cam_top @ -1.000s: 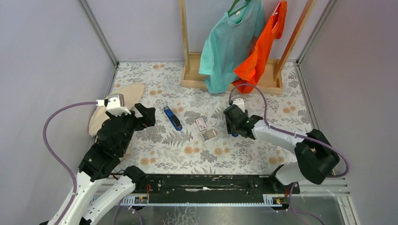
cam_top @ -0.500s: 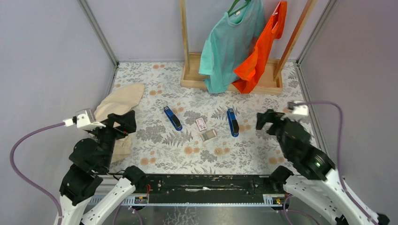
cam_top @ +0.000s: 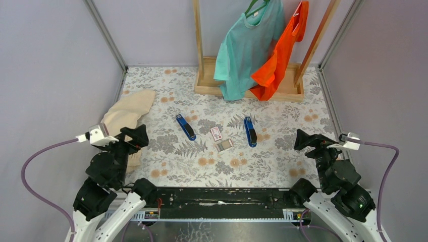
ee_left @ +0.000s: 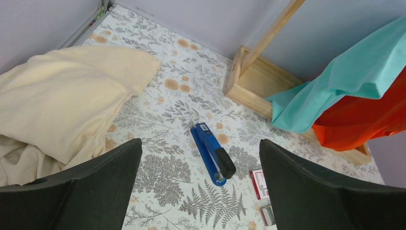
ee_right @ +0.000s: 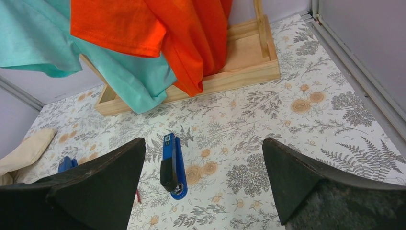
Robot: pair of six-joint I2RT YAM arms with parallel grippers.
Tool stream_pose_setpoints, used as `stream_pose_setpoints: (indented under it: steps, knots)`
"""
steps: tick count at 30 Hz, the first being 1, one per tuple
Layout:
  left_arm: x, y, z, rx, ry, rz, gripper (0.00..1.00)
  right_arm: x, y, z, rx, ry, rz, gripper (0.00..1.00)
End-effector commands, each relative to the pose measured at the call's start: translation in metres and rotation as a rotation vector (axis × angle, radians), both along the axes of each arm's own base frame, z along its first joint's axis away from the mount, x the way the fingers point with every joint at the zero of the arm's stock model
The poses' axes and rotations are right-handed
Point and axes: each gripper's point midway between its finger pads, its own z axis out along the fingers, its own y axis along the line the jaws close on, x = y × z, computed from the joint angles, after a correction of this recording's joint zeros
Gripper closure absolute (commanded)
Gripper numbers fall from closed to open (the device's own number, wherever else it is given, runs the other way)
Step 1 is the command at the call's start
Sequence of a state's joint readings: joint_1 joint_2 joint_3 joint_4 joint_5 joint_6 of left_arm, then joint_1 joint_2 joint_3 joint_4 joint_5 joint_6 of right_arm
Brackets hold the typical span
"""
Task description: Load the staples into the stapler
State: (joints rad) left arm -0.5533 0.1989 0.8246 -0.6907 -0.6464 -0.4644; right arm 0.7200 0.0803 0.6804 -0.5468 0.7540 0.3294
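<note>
1. On the flowered table (cam_top: pixel 282 166), near its middle, the staples (cam_top: pixel 225 145) lie as a small silvery-grey block, set at a slant, just beside a small red-and-white box (cam_top: pixel 216 133), on the side nearer the arms
2. The block lies between two staplers: the left blue stapler (cam_top: pixel 185 126) is up and to its left, and the right blue stapler (cam_top: pixel 250 131) is just to its right; both lie flat on the table, apart from the block, and no gripper touches any of the three
3. The left gripper (cam_top: pixel 134 137) hovers at the near left of the table, above the edge of a crumpled beige cloth (cam_top: pixel 126 113); its fingers are spread wide with nothing between them, and the left wrist view looks down through the gap at the left blue stapler
4. The right gripper (cam_top: pixel 306 139) hangs at the near right, well apart from the right blue stapler; its fingers are likewise spread wide and hold nothing
5. At the far edge, a wooden rack (cam_top: pixel 206 80) carries a teal shirt (cam_top: pixel 247 45) and an orange shirt (cam_top: pixel 282 55), both hanging down to its base
</note>
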Motion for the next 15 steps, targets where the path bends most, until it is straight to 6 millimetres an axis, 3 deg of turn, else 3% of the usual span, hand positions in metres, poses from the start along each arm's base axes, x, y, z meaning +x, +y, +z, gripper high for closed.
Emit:
stream_pose_setpoints:
  steps: [1, 15]
  knots:
    - [0.008, -0.005, -0.004, -0.013, 0.009, 0.006, 0.00, 0.002, -0.007, 0.003, -0.004, -0.010, -0.045, 0.01]
    - [0.015, -0.020, -0.013, 0.018, 0.063, -0.056, 0.00, 0.005, -0.004, 0.000, -0.038, 0.018, -0.045, 0.01]
